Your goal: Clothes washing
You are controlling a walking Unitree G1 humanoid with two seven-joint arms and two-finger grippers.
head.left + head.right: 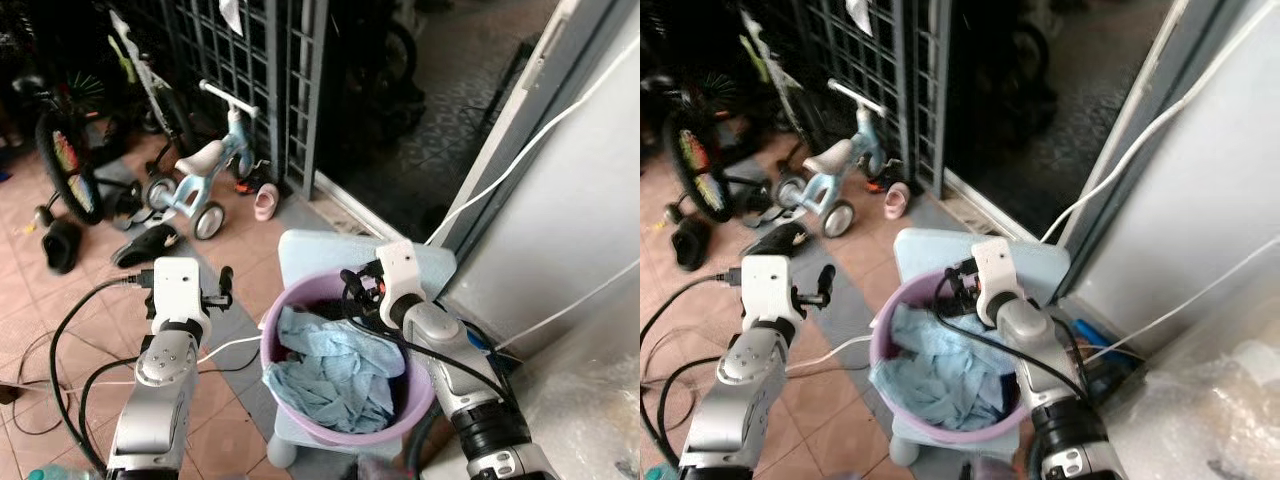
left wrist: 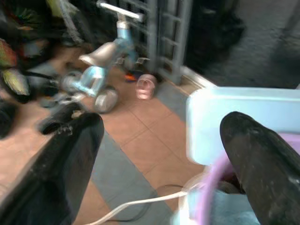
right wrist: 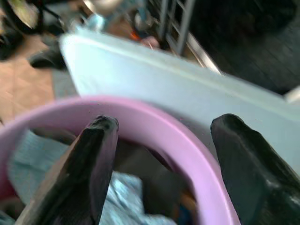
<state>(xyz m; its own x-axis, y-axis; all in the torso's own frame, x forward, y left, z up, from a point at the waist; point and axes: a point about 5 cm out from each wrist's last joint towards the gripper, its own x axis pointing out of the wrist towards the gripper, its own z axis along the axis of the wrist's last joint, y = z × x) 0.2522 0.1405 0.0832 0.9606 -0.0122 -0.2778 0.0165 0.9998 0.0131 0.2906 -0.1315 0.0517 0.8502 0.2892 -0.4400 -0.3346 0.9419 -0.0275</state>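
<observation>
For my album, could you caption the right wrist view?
Open right gripper straddling the rim of a purple basin of blue laundry, set on a pale blue stool.

A pale blue stool (image 1: pixel 310 250) carries the purple basin (image 1: pixel 290 395).

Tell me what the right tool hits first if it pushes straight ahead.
Probably the far rim of the round purple plastic basin, which runs between the open right tool's fingers; depth is unclear.

Terracotta tiled floor (image 1: pixel 30 310), dark metal grille (image 1: pixel 250 70), child's tricycle (image 1: pixel 200 175), scattered shoes (image 1: pixel 62 245).
</observation>
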